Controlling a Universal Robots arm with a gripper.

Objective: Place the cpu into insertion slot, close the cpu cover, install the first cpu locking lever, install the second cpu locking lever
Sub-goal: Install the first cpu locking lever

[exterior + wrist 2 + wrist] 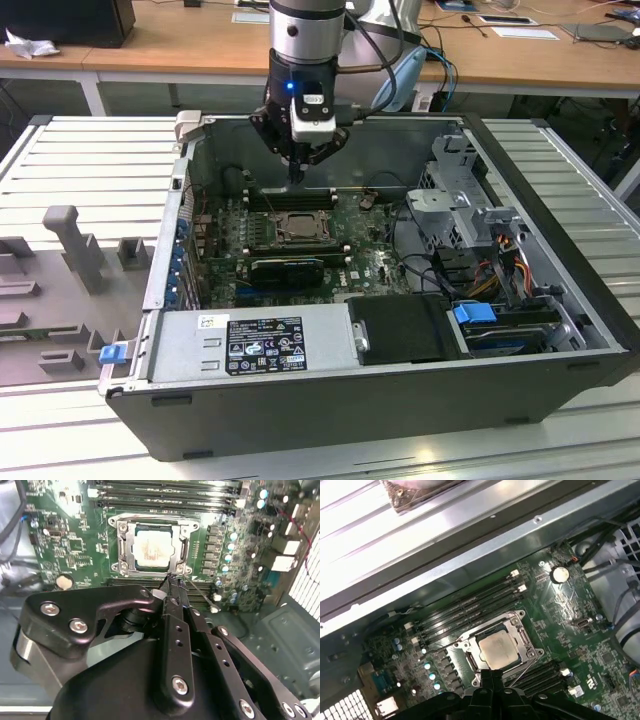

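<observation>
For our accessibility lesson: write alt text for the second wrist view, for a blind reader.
The shut black gripper hangs over the green motherboard, its tip at the edge of the cpu cover, which lies flat around the seated cpu.

The silver cylindrical robot arm [300, 30] hangs vertically over the far edge of the open dark computer case [390, 150], wrist upright, its black two-finger gripper [297, 178] pointing straight down with slim fingers [175, 630] pressed together into one tip.
</observation>
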